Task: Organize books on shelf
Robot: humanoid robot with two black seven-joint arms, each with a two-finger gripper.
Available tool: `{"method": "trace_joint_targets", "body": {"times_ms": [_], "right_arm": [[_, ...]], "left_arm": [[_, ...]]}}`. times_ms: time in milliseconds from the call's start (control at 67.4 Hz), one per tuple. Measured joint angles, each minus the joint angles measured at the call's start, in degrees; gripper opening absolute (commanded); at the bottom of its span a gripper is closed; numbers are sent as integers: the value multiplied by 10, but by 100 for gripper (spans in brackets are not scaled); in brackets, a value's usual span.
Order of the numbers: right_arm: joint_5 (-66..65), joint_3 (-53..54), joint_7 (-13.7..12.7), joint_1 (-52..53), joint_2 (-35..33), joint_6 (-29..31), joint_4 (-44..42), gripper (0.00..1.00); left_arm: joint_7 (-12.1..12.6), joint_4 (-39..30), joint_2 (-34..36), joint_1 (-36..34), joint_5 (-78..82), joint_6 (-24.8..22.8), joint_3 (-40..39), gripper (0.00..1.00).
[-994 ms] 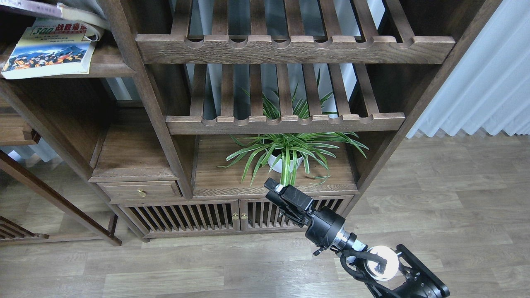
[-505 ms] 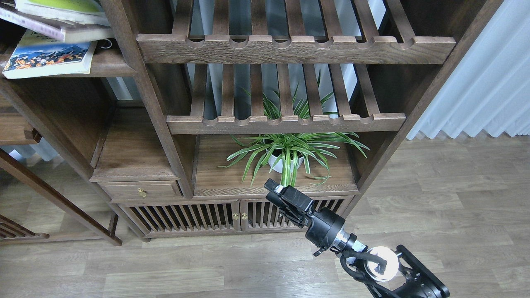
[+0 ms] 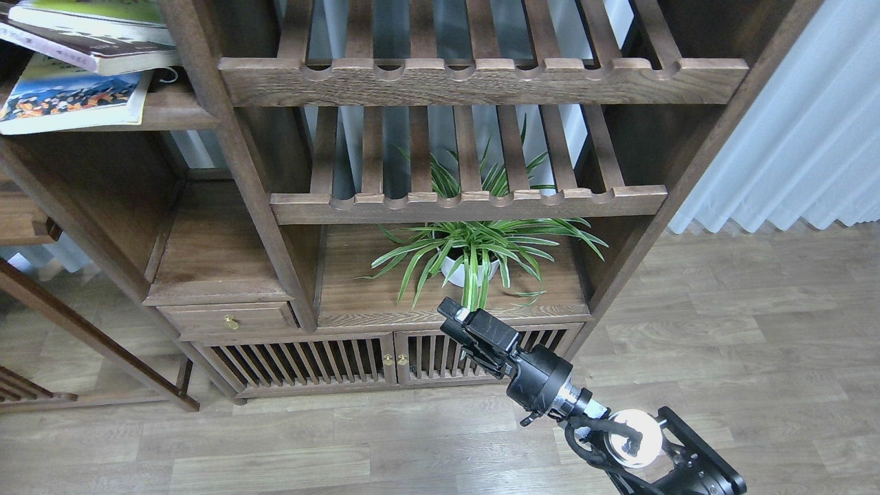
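**One head camera, looking forward and down**

A single view looks from the robot's head, tilted down at a wooden cabinet (image 3: 440,206) that fills the upper frame at middling range. The plank floor (image 3: 722,357) spreads below. The right arm enters from the lower right corner. There is only this one view.

A home-like room: a dark wooden cabinet (image 3: 440,206) holding a potted plant (image 3: 474,258), wood-plank floor (image 3: 722,357), and a pale curtain (image 3: 804,137) at right.
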Motion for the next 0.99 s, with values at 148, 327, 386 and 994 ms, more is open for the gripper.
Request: {"method": "trace_joint_targets", "body": {"times_ms": [148,327,386,994], "right_arm": [[0,1,0,0,0,0,0,79],[-1,-1,0,1,0,0,-1,79],[-1,-1,0,1,0,0,-1,80],[-1,2,0,0,0,0,-1,82]], "left_arm": [[1,14,30,57,1,2,4,99],[0,66,22,107,0,1,7,99],[-5,80,14,122,0,1,7,99],[-98,105,-102,374,-42,1,8,99]]}}
